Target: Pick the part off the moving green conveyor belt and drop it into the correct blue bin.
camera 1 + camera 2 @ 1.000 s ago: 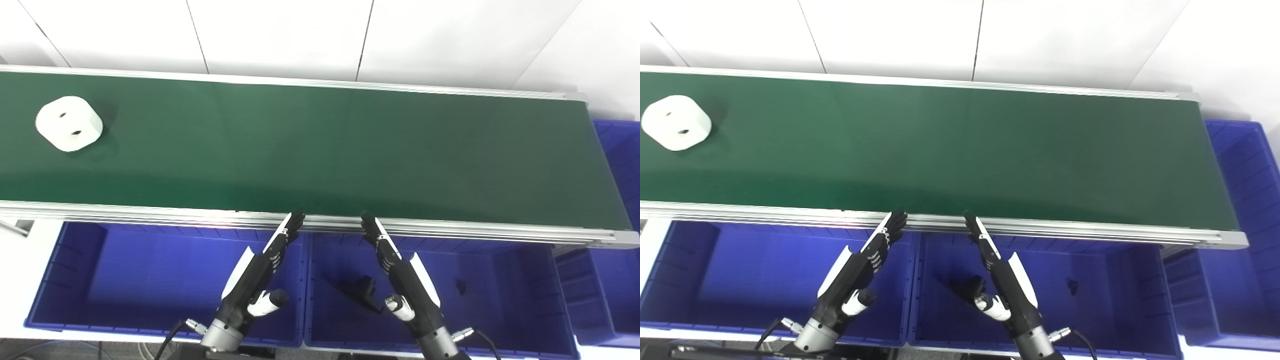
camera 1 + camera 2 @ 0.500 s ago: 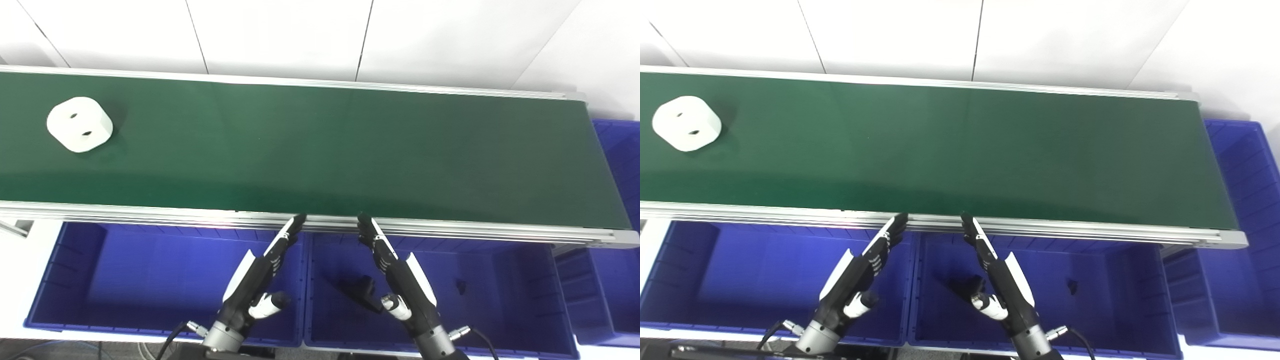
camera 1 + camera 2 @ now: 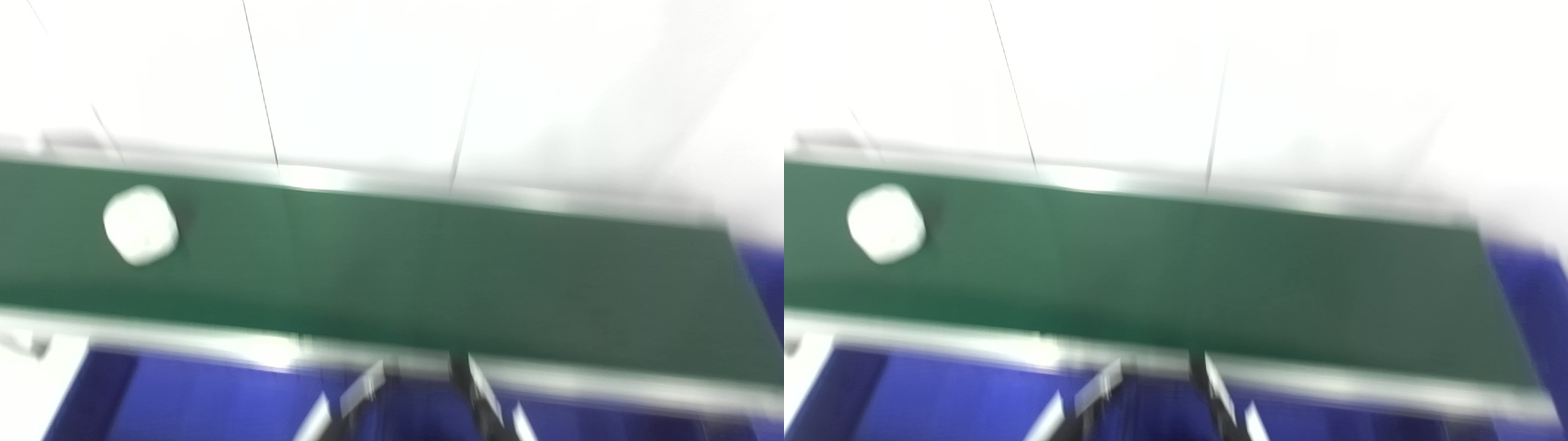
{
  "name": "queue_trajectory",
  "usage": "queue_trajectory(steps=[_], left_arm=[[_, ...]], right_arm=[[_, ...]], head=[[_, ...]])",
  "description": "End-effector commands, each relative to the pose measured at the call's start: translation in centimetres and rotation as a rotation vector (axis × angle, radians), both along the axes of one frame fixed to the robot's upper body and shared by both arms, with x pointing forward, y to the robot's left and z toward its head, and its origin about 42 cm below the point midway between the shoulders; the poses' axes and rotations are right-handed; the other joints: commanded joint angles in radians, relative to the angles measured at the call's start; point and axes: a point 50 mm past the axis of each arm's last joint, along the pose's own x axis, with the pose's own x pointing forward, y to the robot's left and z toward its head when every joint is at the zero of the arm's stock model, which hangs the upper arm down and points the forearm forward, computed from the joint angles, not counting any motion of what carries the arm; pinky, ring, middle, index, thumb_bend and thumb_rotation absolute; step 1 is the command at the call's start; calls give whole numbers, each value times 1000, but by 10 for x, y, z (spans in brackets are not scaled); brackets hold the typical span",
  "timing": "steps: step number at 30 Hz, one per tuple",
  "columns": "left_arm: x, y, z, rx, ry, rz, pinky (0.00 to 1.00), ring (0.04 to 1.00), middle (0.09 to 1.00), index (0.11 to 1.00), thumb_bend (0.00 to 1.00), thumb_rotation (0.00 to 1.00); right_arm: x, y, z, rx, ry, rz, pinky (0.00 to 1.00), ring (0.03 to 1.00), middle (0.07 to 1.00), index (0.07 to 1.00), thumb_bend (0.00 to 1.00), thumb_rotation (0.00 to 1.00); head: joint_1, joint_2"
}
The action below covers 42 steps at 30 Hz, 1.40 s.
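Note:
Both views are heavily blurred. A white rounded block part point(image 3: 141, 225) lies on the green conveyor belt point(image 3: 429, 269) at its left end. At the bottom edge, below the belt's near rail, my left hand point(image 3: 355, 401) and right hand point(image 3: 484, 398) show only as streaks. Their fingers slant up and inward at the rail with nothing in them. Both hands are far to the right of the part and apart from it. The lower parts of the hands are cut off by the picture's edge.
Blue bins point(image 3: 184, 398) lie below the belt's near rail point(image 3: 184, 337), mostly cut off. Another blue bin point(image 3: 1525, 275) sits past the belt's right end. A white wall point(image 3: 367, 79) stands behind the belt.
The camera has tilted upward, so the whole scene sits lower and blurred. The white part has ridden a little to the right along the belt. The hands stay by the near rail.

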Motion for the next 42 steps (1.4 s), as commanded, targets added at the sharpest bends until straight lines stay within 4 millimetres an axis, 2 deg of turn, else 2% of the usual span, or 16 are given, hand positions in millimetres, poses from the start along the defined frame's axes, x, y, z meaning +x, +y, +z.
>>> queue_trajectory(steps=[1,5,10,16,23,30,34,36,42], left_arm=[[6,-1,3,-7,-53,9,959,971,948,915,983,967],[10,-4,-3,12,-51,14,936,961,942,907,988,972],[14,-8,-7,13,-48,13,932,961,946,907,979,959],[16,-12,-7,13,-55,13,930,960,946,906,951,952],[16,-13,1,7,-86,-3,942,967,952,909,967,945],[8,-10,51,-40,-244,-20,902,953,934,877,1000,911],[12,-6,76,-52,-340,-25,873,936,925,870,1000,852],[15,-1,87,-45,-390,-6,857,932,922,869,1000,853],[34,38,117,95,-564,69,858,919,920,887,1000,907]], right_arm=[[1,-2,-9,-18,43,-5,953,988,982,988,984,1000],[6,-5,-15,-31,62,-2,952,984,979,985,978,1000],[10,-10,-20,-7,97,8,997,1000,997,995,969,983],[11,-14,-20,11,110,10,1000,1000,1000,1000,979,973],[12,-17,-19,42,119,30,1000,1000,1000,1000,970,958],[12,-15,-15,45,106,39,993,1000,1000,1000,965,978],[14,-12,-15,63,107,44,997,1000,1000,1000,953,971],[15,-11,-15,64,108,45,995,1000,999,1000,955,969],[16,-7,-14,59,96,43,985,999,996,1000,972,976]], head=[[19,-24],[55,-56],[84,-70],[102,-58],[123,-41],[137,-33],[161,-30],[164,-29],[159,-22]])
